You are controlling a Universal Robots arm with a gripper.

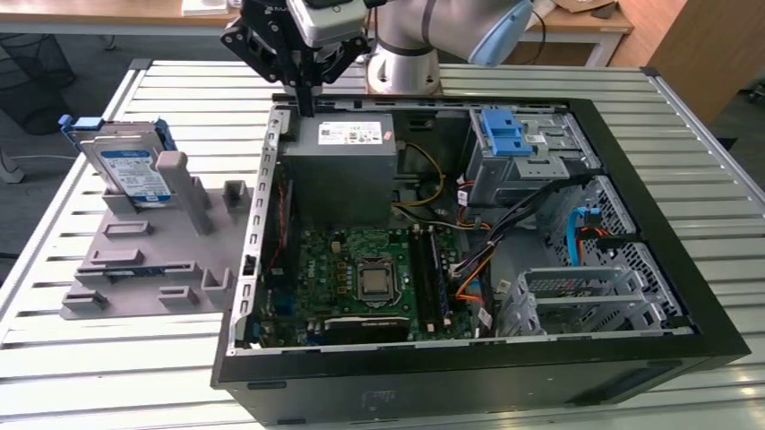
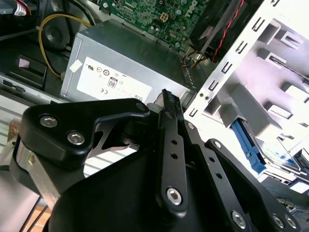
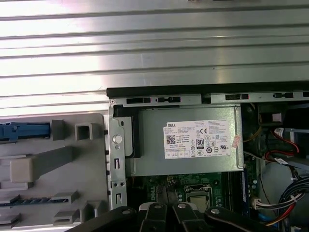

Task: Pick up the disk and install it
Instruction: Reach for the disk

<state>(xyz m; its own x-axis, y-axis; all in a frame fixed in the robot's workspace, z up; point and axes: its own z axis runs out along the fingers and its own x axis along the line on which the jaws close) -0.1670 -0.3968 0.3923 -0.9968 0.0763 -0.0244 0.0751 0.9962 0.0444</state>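
While hovering above the back rim of the open computer case (image 1: 278,152), just over the power supply (image 1: 340,166), carrying the hand (image 1: 313,107) with fingers (image 2: 169,145) pressed together and nothing clamped between them

Seeing the disk (image 1: 129,166) standing upright on edge in a slot of the grey holder (image 1: 150,269), on the tabletop (image 1: 72,358) at the exterior view's left of the case, well apart from the hand. Reading it as not yet picked up, not yet installed

Judging the step in hand as the reach for the pickup. For doing it well, suggesting: spreading the fingers before dropping in, squaring them to the flat faces, coming down from straight above, staying off the grey post (image 1: 177,179) just beside the disk, gripping where the faces are bare above the holder, pulling straight up along the slot to avoid jamming

Noting on the disk a flat rectangular slab shape, silver-grey metal, a white-and-blue label, a bright blue plastic frame round the edges; probably hard, smooth and slippery against black fingers. Reading the holder as matte grey plastic with blocky ribs and pockets, the tabletop as shiny ribbed metal slats, the case as dark sheet metal housing a perforated drive cage (image 1: 574,291), a green motherboard (image 1: 347,269) and a blue latch piece (image 1: 502,134)
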